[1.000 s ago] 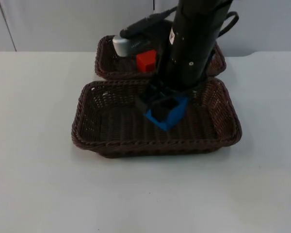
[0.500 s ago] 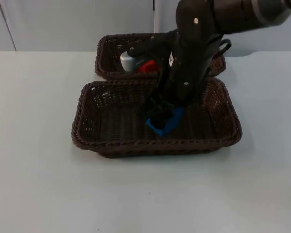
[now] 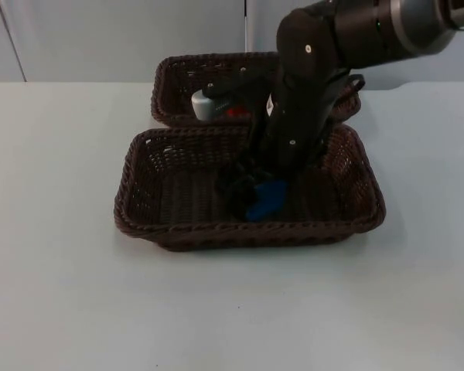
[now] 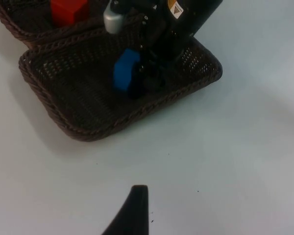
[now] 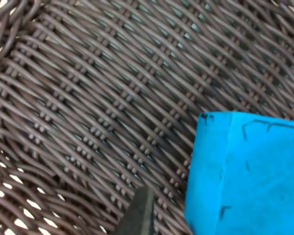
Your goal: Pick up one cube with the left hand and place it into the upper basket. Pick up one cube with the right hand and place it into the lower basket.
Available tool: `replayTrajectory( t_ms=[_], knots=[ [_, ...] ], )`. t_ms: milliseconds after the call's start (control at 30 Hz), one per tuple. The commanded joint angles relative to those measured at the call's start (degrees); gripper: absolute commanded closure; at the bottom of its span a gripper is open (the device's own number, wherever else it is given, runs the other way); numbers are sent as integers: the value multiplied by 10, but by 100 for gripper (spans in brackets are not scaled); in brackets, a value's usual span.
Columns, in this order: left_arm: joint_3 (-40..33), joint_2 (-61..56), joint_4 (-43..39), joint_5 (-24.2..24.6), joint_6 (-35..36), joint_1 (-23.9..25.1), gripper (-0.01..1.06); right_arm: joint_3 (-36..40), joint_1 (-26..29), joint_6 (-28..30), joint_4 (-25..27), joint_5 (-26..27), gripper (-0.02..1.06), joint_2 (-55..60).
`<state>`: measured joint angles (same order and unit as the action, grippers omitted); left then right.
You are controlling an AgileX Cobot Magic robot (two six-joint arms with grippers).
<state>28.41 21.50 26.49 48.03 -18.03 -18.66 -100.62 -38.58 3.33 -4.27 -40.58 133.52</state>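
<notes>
We get the top view looking down and forward; left wrist farther off; right wrist close; all share the lower basket point(image 3: 139, 202) point(image 4: 63, 93) point(image 5: 88, 73).

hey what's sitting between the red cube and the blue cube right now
In the top view, the back basket's front rim, the front basket's back rim and the right pincer lie between the red cube and blue cube.

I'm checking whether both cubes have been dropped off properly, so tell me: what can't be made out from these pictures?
- Red cube in the upper basket: the right arm covers most of it in the top view, and the picture's edge cuts it in the left wrist view.
- Blue cube in the lower basket: the right gripper covers part of it in the top view.
</notes>
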Motion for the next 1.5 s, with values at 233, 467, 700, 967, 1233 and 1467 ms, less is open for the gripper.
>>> replayTrajectory(
  t_ms=[233, 467, 700, 967, 1233, 1467],
  knots=[
    [-3, -4, -1, -5, -1, -3, 12, -3, 1, -1, -2, -40, 21, -80],
    [-3, -4, -1, -5, -1, -3, 12, -3, 1, -12, -2, -77, 21, -156],
    [-3, -4, -1, -5, -1, -3, 12, 12, 1, -13, -1, -76, 21, -247],
    [-3, -4, -1, -5, -1, -3, 12, 92, 1, -13, -1, -48, 21, -336],
    [-3, -4, -1, -6, -1, -3, 12, 177, 0, -13, 1, -9, 21, -419],
    [-1, -4, -1, -5, -1, -3, 12, 262, 0, -13, 1, 35, 21, -508]
  ],
)
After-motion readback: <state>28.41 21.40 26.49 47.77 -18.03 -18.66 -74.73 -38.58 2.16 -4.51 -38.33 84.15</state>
